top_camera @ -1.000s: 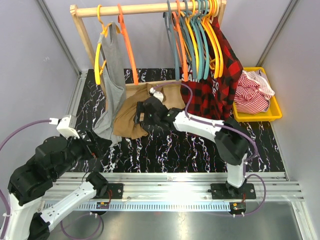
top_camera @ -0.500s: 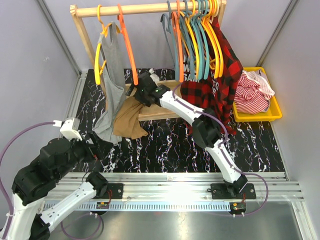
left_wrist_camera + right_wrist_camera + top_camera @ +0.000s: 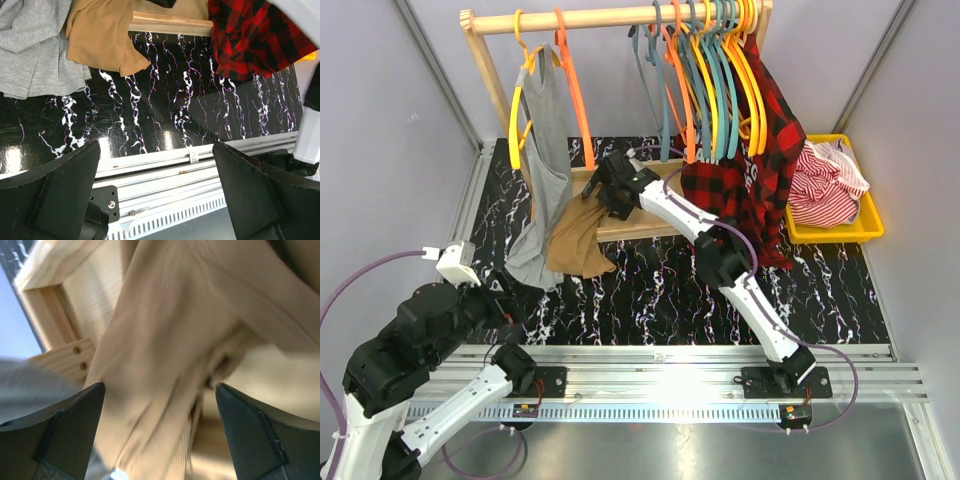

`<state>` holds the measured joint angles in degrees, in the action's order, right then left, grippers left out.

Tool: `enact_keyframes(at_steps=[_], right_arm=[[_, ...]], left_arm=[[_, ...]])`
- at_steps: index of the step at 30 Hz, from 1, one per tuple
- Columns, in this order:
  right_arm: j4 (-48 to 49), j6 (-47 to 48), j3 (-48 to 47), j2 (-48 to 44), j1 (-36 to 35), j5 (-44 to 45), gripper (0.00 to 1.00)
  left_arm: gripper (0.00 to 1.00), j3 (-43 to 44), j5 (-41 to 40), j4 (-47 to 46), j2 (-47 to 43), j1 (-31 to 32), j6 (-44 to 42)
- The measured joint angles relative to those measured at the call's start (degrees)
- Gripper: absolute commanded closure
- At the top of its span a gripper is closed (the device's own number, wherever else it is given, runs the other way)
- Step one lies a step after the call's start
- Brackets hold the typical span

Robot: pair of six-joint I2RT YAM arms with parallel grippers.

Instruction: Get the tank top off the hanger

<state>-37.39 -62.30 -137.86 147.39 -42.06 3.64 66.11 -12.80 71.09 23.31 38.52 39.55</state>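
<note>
A grey tank top [image 3: 550,140] hangs by its straps on a yellow hanger [image 3: 516,112] at the left end of the wooden rail [image 3: 600,17]; its hem [image 3: 35,55] trails onto the black marbled table. My right gripper [image 3: 600,188] is open just right of it, at the rack's lower bar. Its fingers [image 3: 75,420] face tan ribbed fabric [image 3: 165,335], apart from it. My left gripper [image 3: 512,292] hovers open and empty near the table's front edge, below the tank top. In the left wrist view the left gripper [image 3: 155,146] spans only the metal rail.
A tan garment [image 3: 578,235] drapes over the rack's lower bar beside the tank top. An empty orange hanger [image 3: 578,100] hangs next to the yellow one. Several hangers and a red plaid shirt [image 3: 750,170] crowd the rail's right end. A yellow bin [image 3: 832,233] holds striped clothes.
My right arm has swung from mid-table down and back to the rack's lower bar over the tan garment. The left arm has drawn slightly toward the near edge. Both grippers stayed open.
</note>
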Motion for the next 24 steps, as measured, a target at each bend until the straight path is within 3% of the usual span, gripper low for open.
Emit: enact_keyframes(at_steps=[4, 6, 7, 8, 9, 11, 16, 20, 24], right_arm=[[-0.1, -0.2, -5.3, 6.2, 0.5, -3.7, 0.13], [1.6, 0.0, -4.6, 5.9, 0.6, -4.9, 0.35], [3.8, -0.3, -2.8, 5.7, 0.6, -5.9, 0.6], [4.2, -0.1, -2.0, 5.7, 0.6, -6.4, 0.6], [6.1, -0.4, 0.0, 5.5, 0.5, -7.1, 0.86], [9.7, -0.1, 4.1, 4.5, 0.6, -8.1, 0.99], [20.6, 0.3, 20.1, -3.9, 1.0, -8.2, 1.0], [29.2, 3.1, 37.5, -16.8, 2.0, -9.4, 1.0], [33.2, 9.7, 48.3, -30.5, 3.4, -13.9, 1.0]], left_arm=[[0.01, 0.0, -0.2, 0.0, 0.0, 0.0, 0.0], [0.01, 0.0, -0.5, 0.1, 0.0, 0.0, 0.0], [0.01, 0.0, -0.6, 0.1, 0.0, 0.1, 0.0], [0.01, 0.0, -0.7, 0.1, 0.0, 0.1, 0.0], [0.01, 0.0, -0.9, 0.1, 0.0, 0.2, 0.0], [0.01, 0.0, -1.0, 0.1, 0.0, 0.3, 0.0], [0.01, 0.0, -1.1, 0.0, 0.0, 0.6, 0.0], [0.01, -0.7, -1.1, -0.6, 0.0, 0.7, 0.0], [0.01, -1.3, -1.1, -1.4, 0.0, 0.9, -0.1]])
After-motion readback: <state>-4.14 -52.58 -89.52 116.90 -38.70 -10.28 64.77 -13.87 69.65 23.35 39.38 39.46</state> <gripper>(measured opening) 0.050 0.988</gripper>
